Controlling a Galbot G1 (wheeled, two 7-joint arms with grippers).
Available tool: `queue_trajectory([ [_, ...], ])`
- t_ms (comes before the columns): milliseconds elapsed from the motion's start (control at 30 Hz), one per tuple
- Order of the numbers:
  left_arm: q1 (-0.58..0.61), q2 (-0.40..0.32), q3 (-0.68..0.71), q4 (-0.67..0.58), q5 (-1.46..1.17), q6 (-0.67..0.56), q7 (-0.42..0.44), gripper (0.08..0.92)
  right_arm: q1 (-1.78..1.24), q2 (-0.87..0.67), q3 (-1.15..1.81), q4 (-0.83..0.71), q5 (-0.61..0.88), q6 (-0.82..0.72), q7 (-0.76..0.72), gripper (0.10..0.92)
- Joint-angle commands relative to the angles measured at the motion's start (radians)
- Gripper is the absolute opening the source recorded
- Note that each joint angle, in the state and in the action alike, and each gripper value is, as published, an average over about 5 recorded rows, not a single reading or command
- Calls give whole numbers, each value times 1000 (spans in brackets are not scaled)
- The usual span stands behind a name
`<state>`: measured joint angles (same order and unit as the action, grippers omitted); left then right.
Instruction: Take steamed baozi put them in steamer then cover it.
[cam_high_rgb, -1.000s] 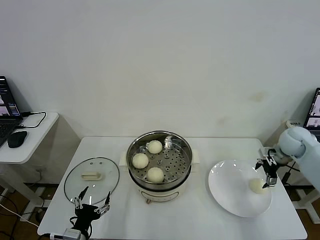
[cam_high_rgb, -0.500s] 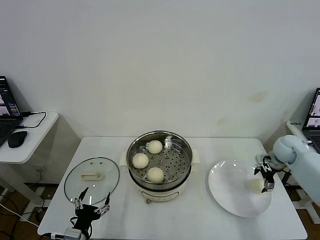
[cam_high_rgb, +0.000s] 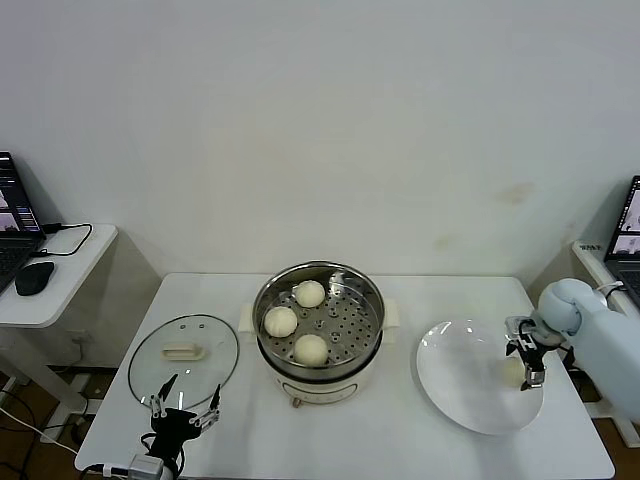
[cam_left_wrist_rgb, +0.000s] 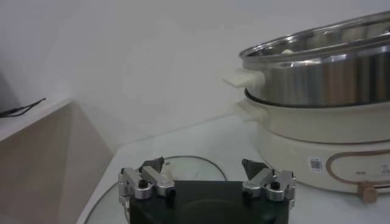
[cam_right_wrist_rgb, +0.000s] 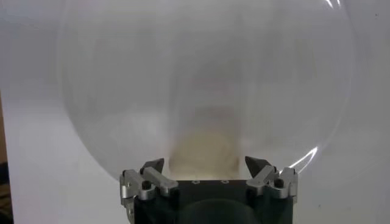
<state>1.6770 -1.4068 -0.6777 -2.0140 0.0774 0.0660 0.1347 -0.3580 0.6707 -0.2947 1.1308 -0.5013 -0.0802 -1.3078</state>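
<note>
My right pincer hangs wide over the last baozi on the plate; three sit in the steamer; my left pincer waits wide by the cover

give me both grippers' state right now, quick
Left gripper: open, holding nothing, parked at the table's front edge by the glass lid.
Right gripper: open, around the last bun on the white plate, not closed on it.

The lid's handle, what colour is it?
Cream-white. The handle sits at the centre of the clear glass lid, seen best in the head view.
</note>
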Motion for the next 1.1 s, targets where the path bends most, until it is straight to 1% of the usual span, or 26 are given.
queue_trajectory([
  [33,1,0,-1,2,0,0,0,823,-2,10,3,-15,-10,3,7,823],
  [300,-3,1,1,5,0,0,0,823,1,-15,5,7,3,-1,3,820],
  [333,-4,0,3,5,0,0,0,823,0,-19,5,12,5,-2,2,811],
  [400,-6,0,6,7,0,0,0,823,-1,-26,7,19,8,-4,2,774],
  [567,-7,-1,14,9,1,-1,0,823,8,-38,3,37,20,-15,2,639],
  [700,-7,0,20,8,1,-1,-1,823,48,-51,-24,66,58,-34,0,597],
  [833,-9,1,22,7,1,-2,-2,823,147,-76,-97,121,141,-72,-5,590],
  [967,-12,2,18,0,0,-3,-4,823,314,-94,-232,191,274,-123,-5,586],
  [1100,-14,-5,9,-20,2,5,-9,823,485,-71,-340,251,408,-181,-6,588],
])
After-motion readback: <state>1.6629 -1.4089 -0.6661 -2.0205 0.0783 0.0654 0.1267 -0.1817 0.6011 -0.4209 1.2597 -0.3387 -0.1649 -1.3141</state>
